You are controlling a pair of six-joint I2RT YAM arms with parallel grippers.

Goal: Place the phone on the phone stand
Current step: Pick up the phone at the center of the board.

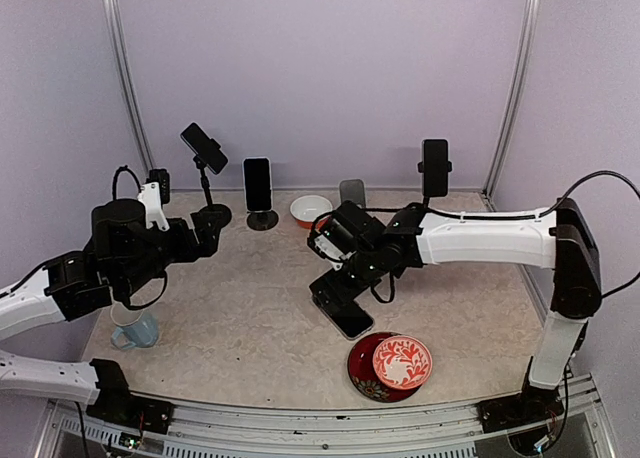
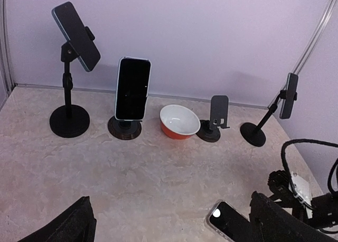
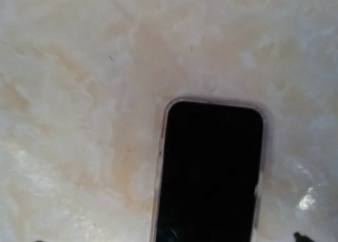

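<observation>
Right wrist view's soft for me: the black-screened, pale-rimmed phone [image 3: 208,173] runs off the bottom edge. From above, my right gripper [image 1: 335,294] covers its far end. On left wrist, a black finger pad [image 2: 274,221] hides part of it.

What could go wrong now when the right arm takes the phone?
The phone lies flat on the table, so the open right gripper may slip off its thin edges. The empty stand sits close beside the red bowl; a tilted approach could knock either.

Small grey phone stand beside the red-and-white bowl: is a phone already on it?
No, the small grey phone stand beside the red-and-white bowl holds nothing.
</observation>
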